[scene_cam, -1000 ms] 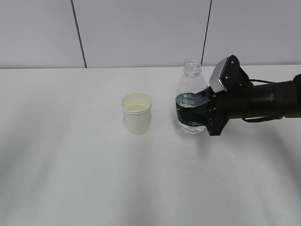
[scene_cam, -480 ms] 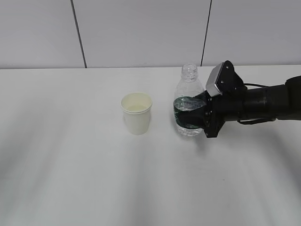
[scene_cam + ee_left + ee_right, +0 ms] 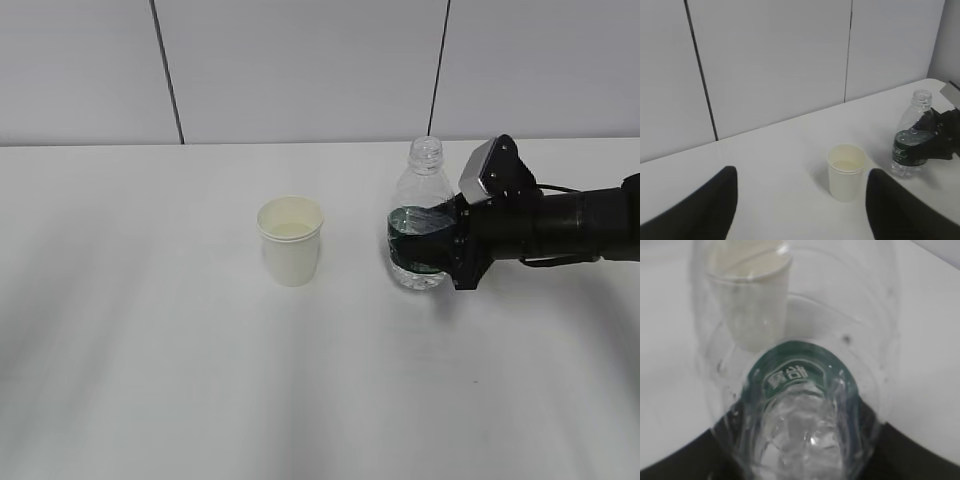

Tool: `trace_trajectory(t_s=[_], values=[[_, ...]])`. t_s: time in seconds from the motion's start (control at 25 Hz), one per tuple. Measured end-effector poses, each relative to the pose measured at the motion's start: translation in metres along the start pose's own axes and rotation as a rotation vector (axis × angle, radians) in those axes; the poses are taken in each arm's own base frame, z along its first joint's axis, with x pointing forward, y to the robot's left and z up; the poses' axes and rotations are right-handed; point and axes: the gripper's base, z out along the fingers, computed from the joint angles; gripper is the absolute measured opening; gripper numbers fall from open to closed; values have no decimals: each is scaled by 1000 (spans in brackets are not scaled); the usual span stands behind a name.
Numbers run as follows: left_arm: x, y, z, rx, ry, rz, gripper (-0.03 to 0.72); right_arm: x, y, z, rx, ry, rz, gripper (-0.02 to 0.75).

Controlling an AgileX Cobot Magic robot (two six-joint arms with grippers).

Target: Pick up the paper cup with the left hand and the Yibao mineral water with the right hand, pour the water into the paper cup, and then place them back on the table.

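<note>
A: Cup first. Where does it sit?

B: The small plain white paper cup (image 3: 291, 241) with rolled rim and cream inside stands upright on the large matte white tabletop (image 3: 150, 350), left of the bottle and apart from it, nothing touching it. The left wrist view (image 3: 846, 171) looks down into its mouth.

A: And the bottle?

B: The small clear plastic bottle (image 3: 420, 220) with dark green label band, no cap, ribbed neck bare. Upright or nearly so. Its base is close to the table (cannot tell whether it touches or is just clear). Through the right wrist view the bottle (image 3: 800, 405) fills the frame, label print readable, the cup seen distorted through the plastic (image 3: 752, 295).

A: Right arm?

B: The black cylindrical right arm's gripper (image 3: 452, 245), grey box camera on top, reaches in level from the right edge; its black fingers (image 3: 437, 222) are clamped around the label band.

A: Left arm?

B: Absent from the exterior view. Its own camera shows two black fingers (image 3: 700, 210) at the bottom corners, standing well apart, nothing between them; the gripper (image 3: 800, 212) hangs short of the cup, which shows between the two fingers.

A: Background?

B: Pale grey wall panels (image 3: 300, 70) with dark seams, behind the table's far edge.
</note>
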Motion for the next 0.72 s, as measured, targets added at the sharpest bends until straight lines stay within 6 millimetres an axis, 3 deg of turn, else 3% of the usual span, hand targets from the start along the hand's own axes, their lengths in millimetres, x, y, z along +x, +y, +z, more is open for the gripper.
trace_trajectory(t_s=[0.4, 0.72], values=[[15, -7, 21, 181, 133, -6, 491, -2, 0, 0, -6, -13, -2, 388], [28, -3, 37, 221, 224, -44, 491, -3, -1, 0, -4, -15, -6, 387]])
